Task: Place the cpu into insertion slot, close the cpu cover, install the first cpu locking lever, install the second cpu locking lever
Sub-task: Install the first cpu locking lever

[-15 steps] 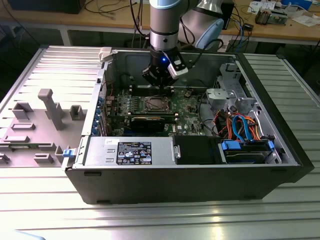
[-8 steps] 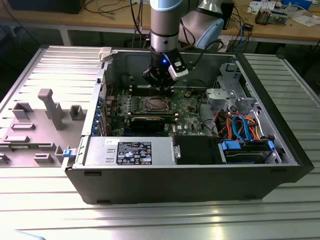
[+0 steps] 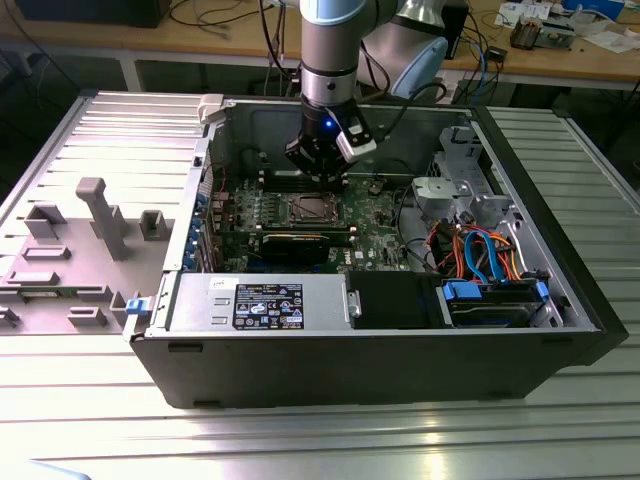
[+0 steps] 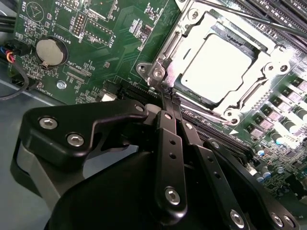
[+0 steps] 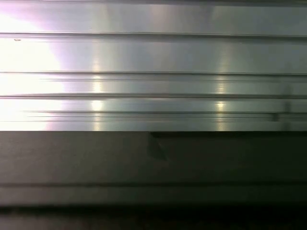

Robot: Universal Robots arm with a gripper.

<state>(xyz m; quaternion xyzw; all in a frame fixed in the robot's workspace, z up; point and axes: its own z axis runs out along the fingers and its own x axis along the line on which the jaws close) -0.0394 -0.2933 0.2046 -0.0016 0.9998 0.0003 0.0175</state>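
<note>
Green motherboard (image 4: 120, 43) — gripper (image 4: 169, 98) (pinched) beside cpu cover (image 4: 192, 38)

The tabletop (image 3: 90, 420) is shiny silver metal with long grooves running across it. A big open computer case (image 3: 380, 370) lies flat on it. Beside the case, toward the exterior view's left, a flat grey panel (image 3: 70, 255) with little raised blocks also lies on it.

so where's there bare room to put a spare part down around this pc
Free: the ribbed metal table in front of the case, and its strip past the case on the exterior view's right. Partly free: between the grey fixtures on the exterior view's left. Crowded: inside the case, around the end effector, motherboard and cables.
</note>
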